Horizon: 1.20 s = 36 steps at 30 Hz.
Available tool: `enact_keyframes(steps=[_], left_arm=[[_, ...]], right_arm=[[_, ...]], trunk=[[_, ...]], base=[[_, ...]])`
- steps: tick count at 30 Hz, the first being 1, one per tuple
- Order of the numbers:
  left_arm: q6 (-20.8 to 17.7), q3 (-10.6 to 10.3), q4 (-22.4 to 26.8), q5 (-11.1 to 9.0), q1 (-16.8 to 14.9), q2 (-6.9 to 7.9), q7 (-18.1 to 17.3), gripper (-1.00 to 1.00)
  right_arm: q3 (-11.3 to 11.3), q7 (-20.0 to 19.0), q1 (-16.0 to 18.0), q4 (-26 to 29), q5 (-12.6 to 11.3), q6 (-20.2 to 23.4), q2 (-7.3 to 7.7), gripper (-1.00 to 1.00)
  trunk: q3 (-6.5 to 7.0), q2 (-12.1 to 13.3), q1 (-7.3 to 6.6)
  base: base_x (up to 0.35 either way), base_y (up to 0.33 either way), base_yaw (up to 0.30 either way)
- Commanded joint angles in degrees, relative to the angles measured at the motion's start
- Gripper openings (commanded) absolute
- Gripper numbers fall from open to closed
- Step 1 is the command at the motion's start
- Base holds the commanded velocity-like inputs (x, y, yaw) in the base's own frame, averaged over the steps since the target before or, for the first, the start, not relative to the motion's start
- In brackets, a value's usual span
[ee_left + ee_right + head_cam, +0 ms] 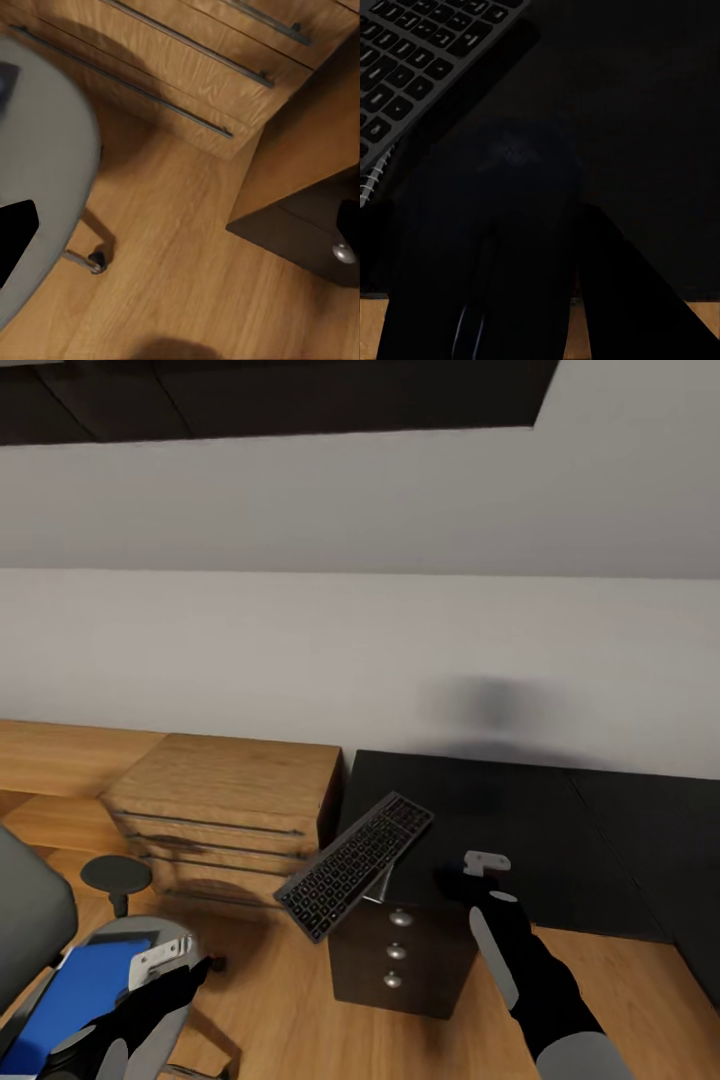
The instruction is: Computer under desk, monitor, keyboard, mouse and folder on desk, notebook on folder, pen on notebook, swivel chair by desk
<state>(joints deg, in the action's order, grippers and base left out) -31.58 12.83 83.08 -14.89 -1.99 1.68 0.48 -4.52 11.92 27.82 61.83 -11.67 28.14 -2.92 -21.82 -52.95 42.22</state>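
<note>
Step in hand: judged as the keyboard placement; it is on the desk but lies crooked over the corner, with no monitor in sight to set it beside.
Keyboard (pixel 355 865): slim, dark grey, tilted, one end hanging past the desk edge toward the light-wood chest of drawers (pixel 225 810); it seems propped on something, and the right wrist view shows a spiral-bound edge (pixel 371 187) peeping from under it, possibly the notebook, though I cannot be sure.
Desk (pixel 560 830): glossy black top, drawer unit with round silver knobs (pixel 400 950) beneath the keyboard's corner.
Right pincer (pixel 487 863): hovers over the desk's front edge just beside the keyboard's far end; nothing seen between its fingers, but the wrist view is too dark to tell whether it is released or clenched.
Left pincer (pixel 165 960): low over the swivel chair, apart from the desk; whether it is spread or closed cannot be told.
Folder (pixel 70 995): bright blue, flat on the seat of the swivel chair (pixel 35 920), just behind the left pincer, not yet moved.
Floor (pixel 187 262): wood plank; a chair castor (pixel 94 260) shows in the left wrist view.
Next move calls for: likely squaring the keyboard fully onto the desk, sliding it inward so no end overhangs; otherwise the left pincer reaching back for the folder's edge.
Risk: a push at the overhanging end could tip the keyboard off.
</note>
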Motion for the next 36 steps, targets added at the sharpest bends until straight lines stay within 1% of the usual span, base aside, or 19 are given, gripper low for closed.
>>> enact_keyframes(steps=[1, 4, 7, 15, 17, 18, 21, 22, 23, 24, 26, 27, 28, 29, 31, 36], left_arm=[[-0.32, 0.07, 0.06, -0.43, -0.03, -0.01, 0.05, 1.0], [-0.34, 0.08, 0.07, -0.42, -0.03, -0.01, 0.04, 1.0], [-0.38, 0.09, 0.08, -0.4, -0.03, 0.01, 0.06, 1.0], [-0.35, 0.12, 0.16, -0.44, -0.03, 0.02, -0.01, 1.0], [-0.39, 0.15, 0.49, -0.47, -0.03, 0.04, -0.06, 1.0], [-0.42, 0.16, 0.99, -0.48, -0.03, 0.02, -0.1, 1.0], [-0.51, 0.19, 2.1, -0.64, -0.03, 0.0, -0.12, 1.0], [-0.62, 0.26, 2.89, -1.3, -0.03, 0.0, -0.12, 1.0], [-0.72, 0.35, 3.65, -2.62, -0.03, 0.01, -0.13, 1.0], [-0.76, 0.38, 3.95, -3.33, -0.03, 0.02, -0.13, 1.0], [-1.0, 0.43, 4.81, -6.53, -0.03, 0.14, -0.13, 1.0], [-1.07, 0.43, 5.0, -7.33, -0.03, 0.18, -0.13, 1.0], [-1.2, 0.44, 5.74, -8.19, -0.03, 0.22, -0.13, 1.0], [-1.23, 0.44, 6.1, -8.42, -0.03, 0.23, -0.13, 1.0], [-1.27, 0.44, 6.6, -8.7, -0.03, 0.27, -0.18, 1.0], [-1.29, 0.44, 6.8, -8.81, -0.03, 0.31, -0.18, 1.0]], right_arm=[[-0.16, 0.54, 0.04, -0.52, -0.76, 0.09, 0.01, -1.0], [-0.2, 0.44, 0.04, -1.87, -0.69, -0.03, 0.07, -1.0], [-0.22, 0.38, 0.11, -3.14, -0.65, -0.08, 0.09, -1.0], [-0.22, 0.38, 0.15, -3.9, -0.49, -0.25, 0.11, -1.0], [-0.22, 0.39, 0.54, -5.43, -0.47, -1.22, 0.16, -1.0], [-0.22, 0.39, 1.32, -7.57, -0.46, -2.2, 0.17, -1.0], [-0.22, 0.39, 2.95, -11.15, -0.42, -3.59, 0.22, -1.0], [-0.19, 0.39, 3.85, -13.08, -0.4, -4.6, 0.24, -1.0], [-0.17, 0.39, 4.64, -14.78, -0.36, -5.65, 0.28, -1.0], [-0.17, 0.39, 4.95, -15.47, -0.32, -6.11, 0.3, -1.0], [-0.15, 0.39, 5.95, -17.67, -0.2, -7.45, 0.48, -1.0], [-0.14, 0.39, 6.15, -18.09, -0.17, -7.93, 0.6, -1.0], [-0.14, 0.39, 6.34, -18.56, 0.32, -9.33, 0.72, -1.0], [-0.14, 0.39, 6.4, -18.71, 0.8, -9.93, 0.75, -1.0], [-0.14, 0.39, 6.5, -19.45, 1.97, -10.73, 0.79, -1.0], [-0.14, 0.39, 6.73, -20.43, 2.65, -11.93, 0.8, -1.0]], trunk=[[-0.07, -0.05, 0.04], [-0.07, -0.05, 0.04], [-0.07, -0.05, 0.04], [-0.07, -0.05, 0.04], [-0.07, -0.05, 0.04], [-0.07, -0.05, 0.04], [-0.07, -0.05, 0.04], [-0.07, -0.05, 0.04], [-0.07, -0.05, 0.04], [-0.07, -0.05, 0.04], [-0.07, -0.05, 0.04], [-0.07, -0.05, 0.04], [-0.07, -0.05, 0.04], [-0.07, -0.05, 0.04], [-0.43, -0.85, 0.48], [-1.32, -2.86, 1.57]], base=[[0.306, 0.063, 0.0], [0.295, 0.035, 0.0], [0.121, 0.009, 0.0], [0.137, 0.001, 0.0], [0.043, 0.0, 0.0], [0.017, 0.0, 0.0], [0.01, 0.0, 0.0], [0.004, 0.0, 0.0], [0.003, 0.0, 0.0], [0.002, 0.0, 0.0], [0.001, 0.0, 0.0], [0.0, 0.0, 0.0], [0.0, 0.0, 0.0], [0.0, 0.0, 0.0], [0.0, 0.0, 0.0], [0.0, 0.0, 0.0]])
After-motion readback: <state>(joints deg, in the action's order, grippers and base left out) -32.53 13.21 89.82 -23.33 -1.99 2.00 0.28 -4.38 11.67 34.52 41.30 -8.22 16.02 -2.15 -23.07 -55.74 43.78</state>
